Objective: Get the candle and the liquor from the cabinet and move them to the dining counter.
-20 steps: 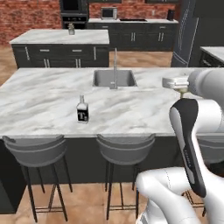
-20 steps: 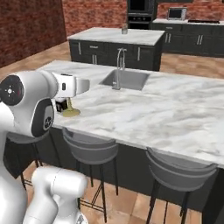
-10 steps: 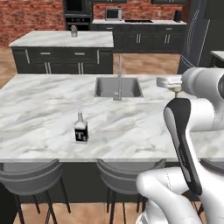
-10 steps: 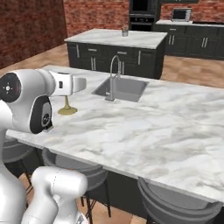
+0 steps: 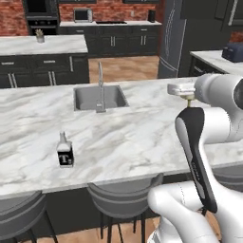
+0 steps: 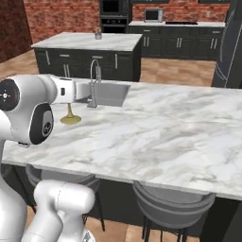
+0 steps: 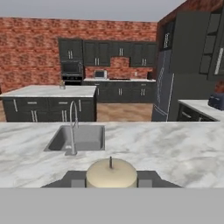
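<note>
My gripper [image 7: 111, 182] is shut on the candle [image 7: 111, 172], whose cream top and wick sit between the two fingers [image 7: 78, 181]. From the right base view, the candle's golden base [image 6: 71, 119] hangs below my hand [image 6: 81, 91], low over the dining counter [image 6: 165, 127] to the left of the sink; whether it touches the marble I cannot tell. The liquor [image 5: 65, 152], a black bottle with a "T" label, stands upright near the dining counter's [image 5: 133, 137] front edge, well left of my gripper [image 5: 182, 90]. A dark cabinet with a silver bar handle [image 7: 213, 52] stands far right.
An inset sink [image 5: 97, 97] with a faucet [image 5: 100, 88] lies mid-counter. Grey stools [image 5: 123, 194] stand along the counter's near side. A second marble island [image 5: 38, 45] on dark drawers stands behind. A dark fridge [image 5: 173, 38] and a side counter with a toaster [image 5: 235, 51] are at the right.
The whole scene has shifted as the base drove; the counter, sink and bottle now sit further left and lower in the left base view. The candle stays held in my gripper.
</note>
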